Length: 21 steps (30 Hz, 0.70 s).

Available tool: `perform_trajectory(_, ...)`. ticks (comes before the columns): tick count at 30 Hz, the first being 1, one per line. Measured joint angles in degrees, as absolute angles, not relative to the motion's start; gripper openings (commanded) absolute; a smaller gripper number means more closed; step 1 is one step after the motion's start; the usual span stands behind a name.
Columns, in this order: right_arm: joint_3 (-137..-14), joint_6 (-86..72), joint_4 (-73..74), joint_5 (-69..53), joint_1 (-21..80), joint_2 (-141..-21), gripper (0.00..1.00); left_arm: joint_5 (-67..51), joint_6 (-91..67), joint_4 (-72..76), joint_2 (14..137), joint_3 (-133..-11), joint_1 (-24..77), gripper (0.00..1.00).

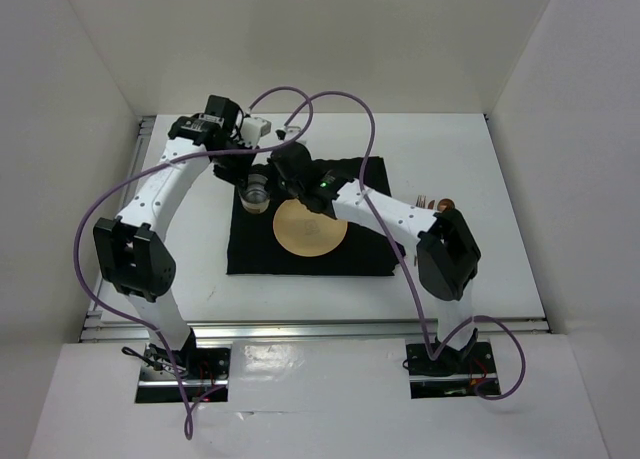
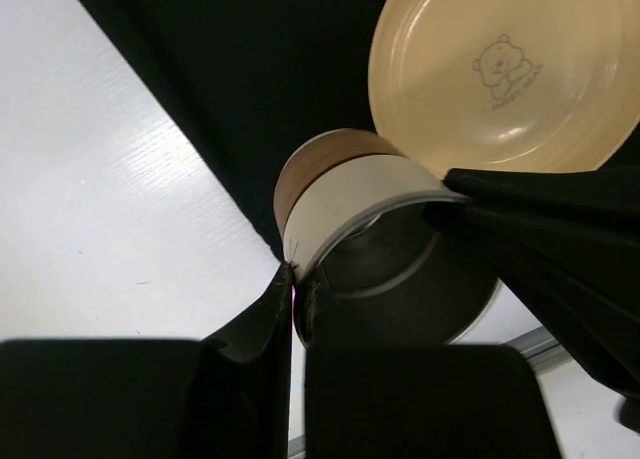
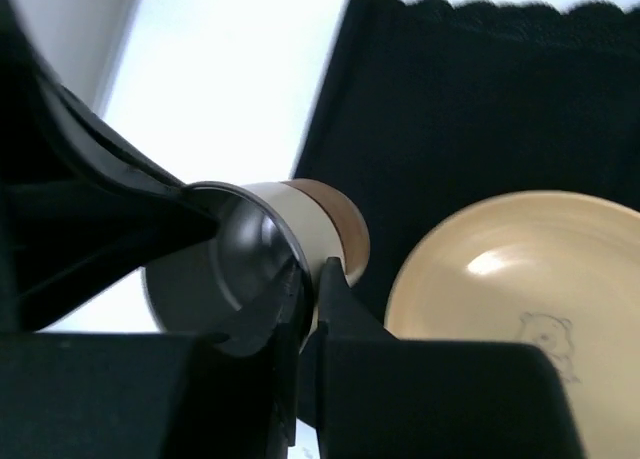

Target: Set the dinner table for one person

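— So, what is your left gripper (image 2: 296, 284) doing?
— It is pinching the cup (image 1: 257, 193) by its rim, with one finger inside the metal lining and the other against the cream wall.
— And your right gripper (image 3: 310, 279)?
— It is clamped on the same rim from another side, so you have both holding one cup.
— Where is the cup?
— It is upright over the left part of the black mat (image 1: 260, 249), just beside the tan plate (image 1: 310, 229) with the bear print. You cannot tell whether its brown base touches the cloth.
— And the dinner table (image 1: 470, 159)?
— It is white and lies under everything. The mat lies mid-table, and your arms reach in from the near edge.
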<state>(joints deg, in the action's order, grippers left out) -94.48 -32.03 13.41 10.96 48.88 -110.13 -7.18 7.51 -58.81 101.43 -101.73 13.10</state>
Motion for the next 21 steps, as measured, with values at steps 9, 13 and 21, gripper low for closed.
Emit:
perform_trajectory(9, -97.34, -30.37, 22.63, 14.02, 47.86, -112.03, 0.00, -10.37, 7.44, -58.26, 99.94, -100.03, 13.47, 0.57)
perform_trajectory(13, -98.45, -28.16, 25.34, 12.71, 42.00, -112.03, 0.00, -9.50, 7.51, -57.91, 97.12, -100.09, 12.80, 0.73)
perform_trajectory(21, -100.44, -22.20, 33.89, 15.35, 24.77, -112.84, 0.00, -9.30, 7.29, -56.71, 93.08, -98.08, 0.36, 0.73)
